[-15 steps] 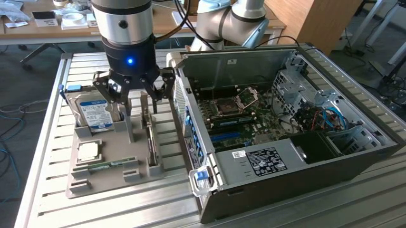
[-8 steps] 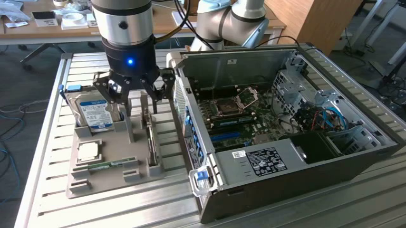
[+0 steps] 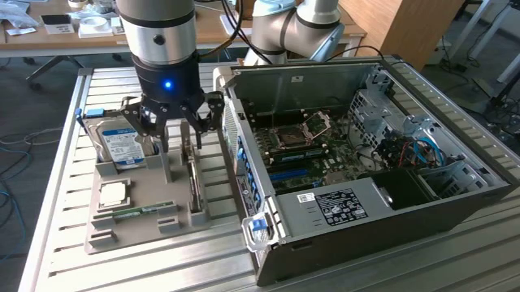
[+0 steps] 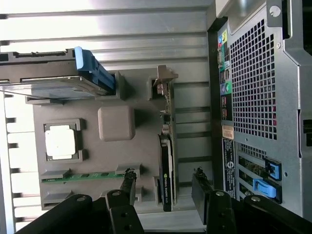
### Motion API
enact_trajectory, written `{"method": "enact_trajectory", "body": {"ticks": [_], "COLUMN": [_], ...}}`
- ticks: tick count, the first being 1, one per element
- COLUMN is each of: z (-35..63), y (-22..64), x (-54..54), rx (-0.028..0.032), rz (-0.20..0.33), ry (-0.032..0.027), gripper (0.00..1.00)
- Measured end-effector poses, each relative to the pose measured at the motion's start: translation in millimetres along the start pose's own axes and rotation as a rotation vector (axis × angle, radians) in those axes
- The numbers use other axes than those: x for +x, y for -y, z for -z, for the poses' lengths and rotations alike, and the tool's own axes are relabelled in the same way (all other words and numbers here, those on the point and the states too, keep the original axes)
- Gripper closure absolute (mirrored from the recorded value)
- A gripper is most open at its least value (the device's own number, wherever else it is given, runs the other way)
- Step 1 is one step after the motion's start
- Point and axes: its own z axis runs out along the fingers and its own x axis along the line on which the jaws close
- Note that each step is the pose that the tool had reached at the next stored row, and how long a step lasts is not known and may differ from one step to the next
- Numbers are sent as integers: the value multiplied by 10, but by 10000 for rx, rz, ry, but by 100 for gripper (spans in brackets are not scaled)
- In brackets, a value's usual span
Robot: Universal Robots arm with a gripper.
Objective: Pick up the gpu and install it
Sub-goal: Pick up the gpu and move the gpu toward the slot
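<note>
While the arm is hanging over the grey holder tray (image 3: 150,234) on the slatted metal table (image 3: 57,255), its gripper (image 3: 180,146) is standing wide open and is clamping nothing. The gpu (image 4: 166,170) is sitting on its edge in the slot along the tray's side toward the exterior view's right, the side nearest the computer case (image 3: 390,210). In the wrist view the two fingers (image 4: 127,185) are straddling the card, one on each side and both clear of it. The gripper is hovering above the card's middle or nearer part, and whether the fingertips are reaching down to its top edge I cannot tell. At the tray's far left corner a silver hard drive (image 3: 122,143) with a blue-white label is standing upright. A square processor chip (image 3: 114,193) is lying flat in its pocket, and a green RAM stick (image 3: 142,211) is lying just nearer. The case is lying open just beside the tray, exposing its motherboard (image 3: 305,146).
</note>
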Motion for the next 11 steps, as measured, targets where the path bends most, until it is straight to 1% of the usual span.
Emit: {"method": "enact_trajectory", "body": {"ticks": [7, 11], "z": [-73, -74], "y": [3, 3], "x": [1, 2], "rx": [0, 7], "rz": [0, 0], "ry": [1, -1], "gripper": [41, 41]}}
